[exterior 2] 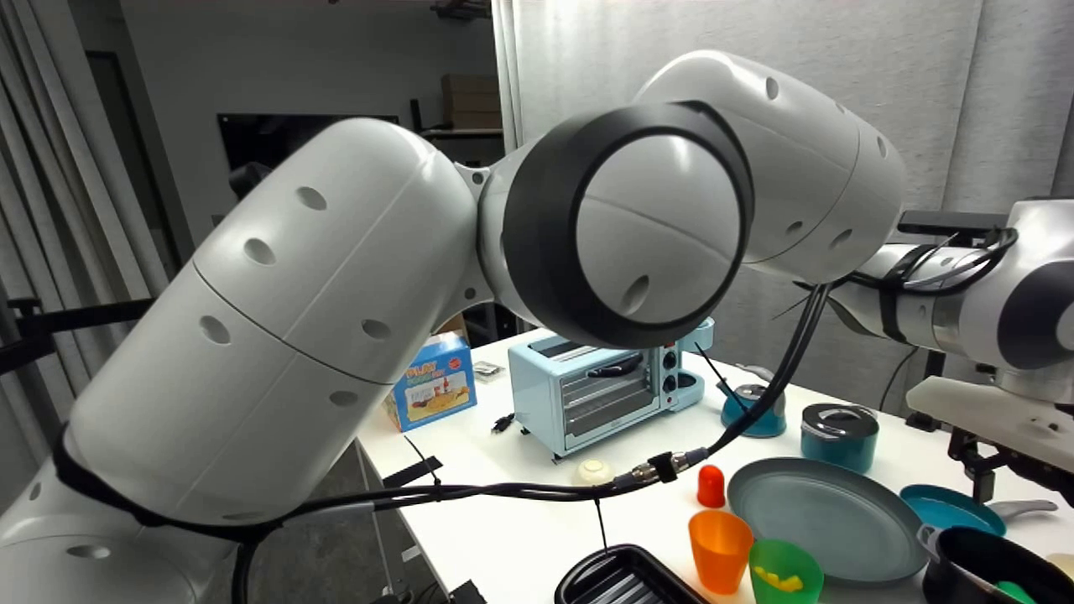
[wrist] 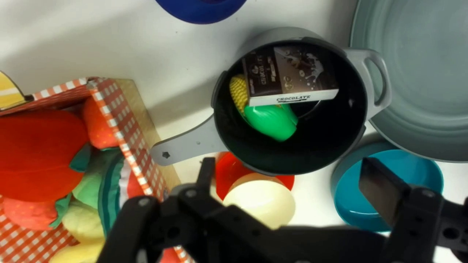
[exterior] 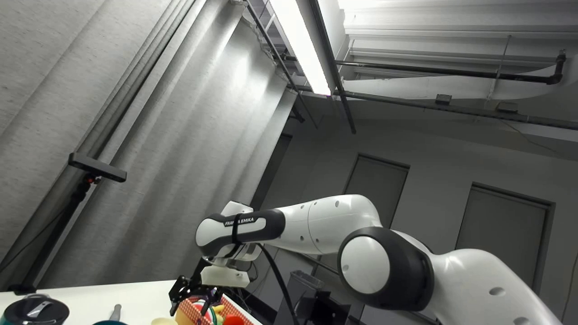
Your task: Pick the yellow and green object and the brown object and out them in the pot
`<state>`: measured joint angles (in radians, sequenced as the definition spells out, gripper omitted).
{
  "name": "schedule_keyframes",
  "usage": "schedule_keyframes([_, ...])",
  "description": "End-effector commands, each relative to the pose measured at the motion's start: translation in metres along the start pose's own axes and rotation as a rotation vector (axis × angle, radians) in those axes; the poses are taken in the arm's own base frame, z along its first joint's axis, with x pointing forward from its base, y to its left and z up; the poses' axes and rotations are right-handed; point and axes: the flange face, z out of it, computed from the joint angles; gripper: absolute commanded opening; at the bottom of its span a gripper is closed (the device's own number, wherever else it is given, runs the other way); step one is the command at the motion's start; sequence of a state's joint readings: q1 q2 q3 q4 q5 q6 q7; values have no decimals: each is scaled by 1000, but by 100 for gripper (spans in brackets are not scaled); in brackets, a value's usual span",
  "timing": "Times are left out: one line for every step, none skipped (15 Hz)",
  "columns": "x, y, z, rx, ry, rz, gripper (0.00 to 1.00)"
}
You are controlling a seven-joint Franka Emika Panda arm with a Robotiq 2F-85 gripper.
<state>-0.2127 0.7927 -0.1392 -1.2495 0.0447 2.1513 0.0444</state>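
Note:
The pot (wrist: pixel 321 142), black inside with grey handles, stands in the wrist view's upper middle. The yellow and green corn (wrist: pixel 272 122) lies inside it. The brown chocolate box (wrist: pixel 292 73) is also in the pot, resting over part of the corn. The pot (exterior 2: pixel 965 558) shows at the lower right of an exterior view, with a bit of green inside. My gripper (wrist: pixel 289 173) is open and empty, its fingers apart near the pot's lower rim in the picture. The gripper also shows in an exterior view (exterior: pixel 190 307), where the pot is hidden.
A checkered basket (wrist: pixel 129 138) of soft toy food stands beside the pot's long handle. A cream bowl (wrist: pixel 261 201), a red dish (wrist: pixel 232 171) and a teal bowl (wrist: pixel 387 204) lie below the gripper. A large grey pan (wrist: pixel 427 80) and a blue dish (wrist: pixel 203 12) flank the pot.

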Motion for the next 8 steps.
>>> schedule_keyframes([5, 1, -11, -5, -13, -2, 100])
schedule_keyframes([4, 1, -13, -2, -13, -5, 100])
schedule_keyframes([1, 1, -16, 1, -14, -8, 100])
schedule_keyframes([-2, 1, -17, 5, -15, -11, 100])
schedule_keyframes([-5, 2, -21, 9, -17, -12, 100])
schedule_keyframes([-7, 4, -24, 12, -19, -13, 100])
schedule_keyframes([-11, 6, -27, 15, -24, -13, 100])
schedule_keyframes([-14, 9, -30, 17, -28, -11, 100])
